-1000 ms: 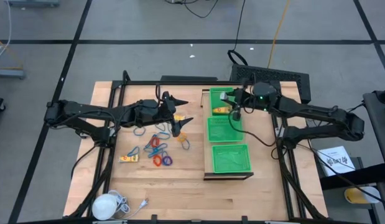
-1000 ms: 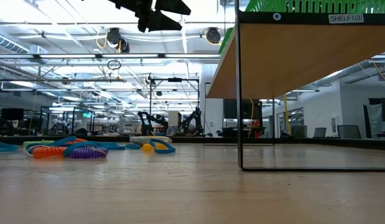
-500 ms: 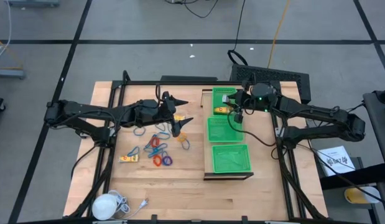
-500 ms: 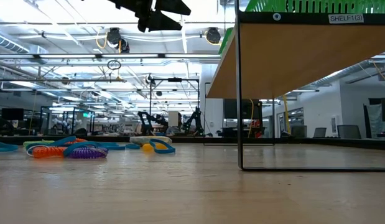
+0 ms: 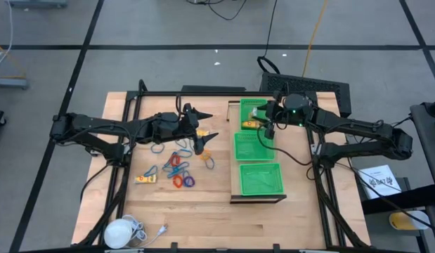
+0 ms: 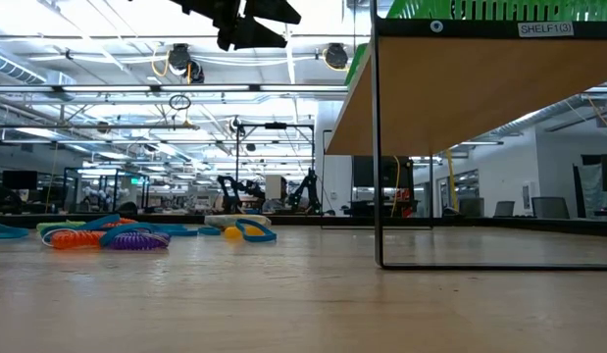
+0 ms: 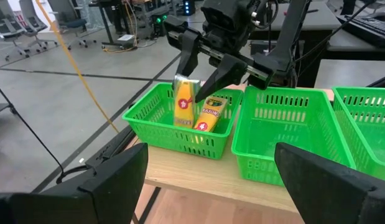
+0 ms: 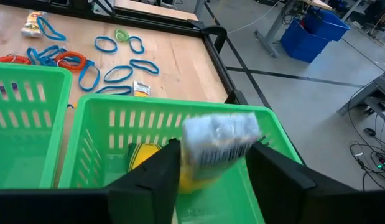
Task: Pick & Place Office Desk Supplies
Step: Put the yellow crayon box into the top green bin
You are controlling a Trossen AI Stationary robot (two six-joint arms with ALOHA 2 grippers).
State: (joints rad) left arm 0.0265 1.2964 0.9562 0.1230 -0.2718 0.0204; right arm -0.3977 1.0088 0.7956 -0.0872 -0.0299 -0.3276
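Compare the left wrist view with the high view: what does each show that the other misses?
Only the left wrist view shows the yellow packet upright between the right gripper fingers, with a second packet leaning in the end basket. Only the high view shows the rings on the table, the white round object, and the left gripper open above them. Both show the green baskets and right gripper.

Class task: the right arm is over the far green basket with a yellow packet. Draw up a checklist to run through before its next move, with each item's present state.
1. Right gripper above far basket: ok.
2. Yellow packet inside the basket walls: ok.
3. Packet fully released: cannot tell; the jaws are apart but it still stands upright between them.
4. Second packet already in the basket: ok.
5. Left gripper open, clear of the baskets, over the table: ok.
6. Rings still to pick: ok.
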